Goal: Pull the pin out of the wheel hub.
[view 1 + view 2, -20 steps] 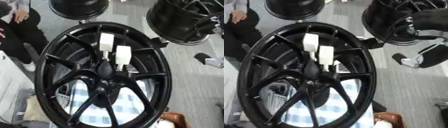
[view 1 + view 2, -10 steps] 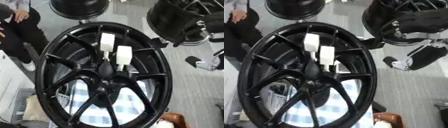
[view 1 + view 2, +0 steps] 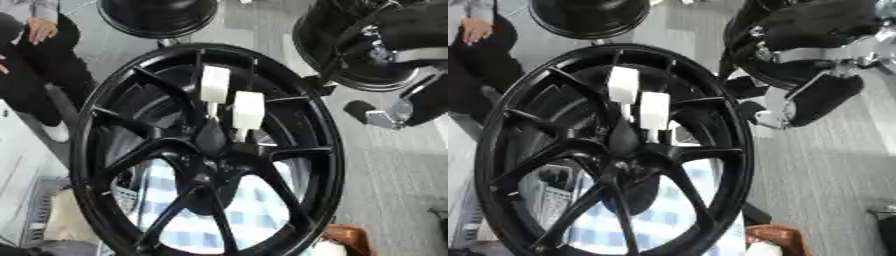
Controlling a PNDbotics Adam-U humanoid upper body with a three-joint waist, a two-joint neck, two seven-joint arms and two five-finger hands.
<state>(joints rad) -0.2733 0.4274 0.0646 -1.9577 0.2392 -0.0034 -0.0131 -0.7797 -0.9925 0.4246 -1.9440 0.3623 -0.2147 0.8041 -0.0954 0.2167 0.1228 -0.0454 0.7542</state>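
My right robot hand (image 3: 815, 100) is hanging just right of the wheel hub (image 3: 500, 150). I cannot tell its finger spread. Two white-handled pins (image 3: 654, 111) are standing in the hub's centre.

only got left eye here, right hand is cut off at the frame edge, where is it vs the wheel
Observer: In the right eye view the right hand shows whole. It sits just outside the right rim of the wheel hub, about level with the two white pins.
Operator: is it on a pin yet
Observer: No. In that view a stretch of the wheel's black inside shows between the hand and the nearer of them.
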